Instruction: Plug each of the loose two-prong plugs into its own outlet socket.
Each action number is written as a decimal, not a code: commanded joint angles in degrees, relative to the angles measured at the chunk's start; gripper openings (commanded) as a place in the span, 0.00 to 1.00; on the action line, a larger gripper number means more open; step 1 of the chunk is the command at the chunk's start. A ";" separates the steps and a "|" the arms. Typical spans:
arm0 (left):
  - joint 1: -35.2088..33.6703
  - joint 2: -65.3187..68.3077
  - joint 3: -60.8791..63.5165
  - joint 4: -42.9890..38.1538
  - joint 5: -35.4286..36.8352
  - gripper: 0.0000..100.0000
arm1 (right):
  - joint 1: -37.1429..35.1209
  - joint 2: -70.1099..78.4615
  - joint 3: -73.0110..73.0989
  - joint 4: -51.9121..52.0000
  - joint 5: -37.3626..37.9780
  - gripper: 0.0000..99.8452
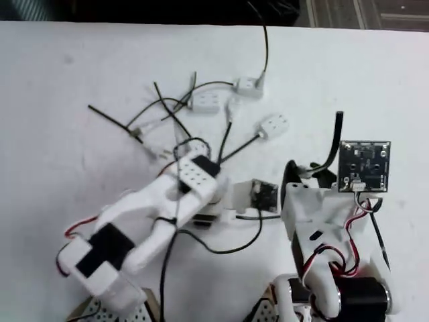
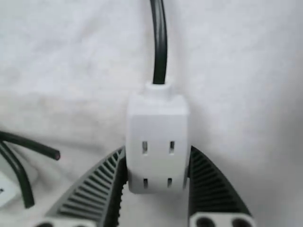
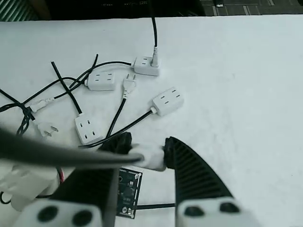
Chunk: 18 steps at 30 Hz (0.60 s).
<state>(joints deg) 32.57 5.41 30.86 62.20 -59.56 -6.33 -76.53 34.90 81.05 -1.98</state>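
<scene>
Near the middle of the table [image 1: 67, 100], the left gripper [image 2: 157, 158] squeezes a white socket [image 2: 157, 127] from both sides. The socket's black cord [image 2: 160, 42] runs away toward the far side. Off to the right, the right gripper [image 3: 147, 145] pinches a small white thing. I think it is a plug [image 3: 151, 160], with a dark cord on it. This plug is not at the socket yet.

Farther back lie more sockets. The far socket [image 3: 146, 66] has a plug in it already. A loose plug [image 3: 129, 86] lies just on the near side of it, among tangled cords [image 3: 71, 85].

Some things could go wrong from here. The prongs could miss the slots [image 2: 144, 147] if the plug sits crooked in its grip. A hard push could make the socket slip or tip, because only its near end is squeezed. The two grippers could bump, since the left fingers [image 2: 208, 184] sit right beside the slots. A cord could also snag and drag another socket along.
</scene>
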 commanded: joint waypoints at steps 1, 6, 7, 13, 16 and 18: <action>-2.77 -5.23 1.14 -2.81 -9.32 0.02 | -1.45 0.40 -2.11 0.04 0.35 0.02; -3.74 -5.23 1.67 -7.03 -19.43 0.02 | -1.45 0.40 -4.57 1.36 0.79 0.02; -3.74 -5.23 1.93 -7.65 -21.98 0.02 | -1.45 0.40 -5.45 2.15 1.85 0.02; -3.03 -5.49 7.91 -16.97 -29.98 0.02 | -1.45 0.40 -9.67 6.37 3.96 0.02; -2.68 -5.93 8.53 -18.11 -29.63 0.03 | -1.45 0.40 -9.85 6.55 4.04 0.02; -2.68 -7.78 8.44 -15.91 -28.84 0.07 | -1.45 0.40 -9.67 6.55 4.04 0.02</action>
<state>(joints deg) 29.58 0.66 39.38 47.60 -79.25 -7.30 -76.53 26.81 87.47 1.54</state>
